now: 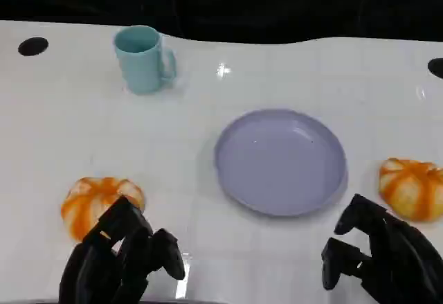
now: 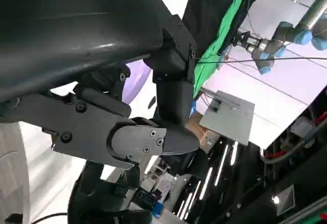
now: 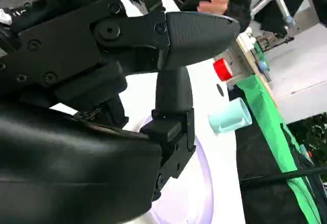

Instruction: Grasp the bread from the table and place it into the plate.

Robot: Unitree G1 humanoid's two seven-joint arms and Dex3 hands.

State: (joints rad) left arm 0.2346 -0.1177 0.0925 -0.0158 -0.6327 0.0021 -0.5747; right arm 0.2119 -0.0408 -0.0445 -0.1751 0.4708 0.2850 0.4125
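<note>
While lying bare near mid-table, lavender plate (image 1: pixel 280 162) flanked by two orange-and-white breads: one (image 1: pixel 101 203) at the near left, just beyond the left hand (image 1: pixel 121 259), the other (image 1: pixel 412 188) at the right edge, just beyond the right hand (image 1: pixel 377 255). Both hands low at the near edge, fingers curled inward and holding nothing (neither touching a bread). Teal mug (image 1: pixel 144 59) upright at far left, well apart from the plate, on the white table (image 1: pixel 208 117).
</note>
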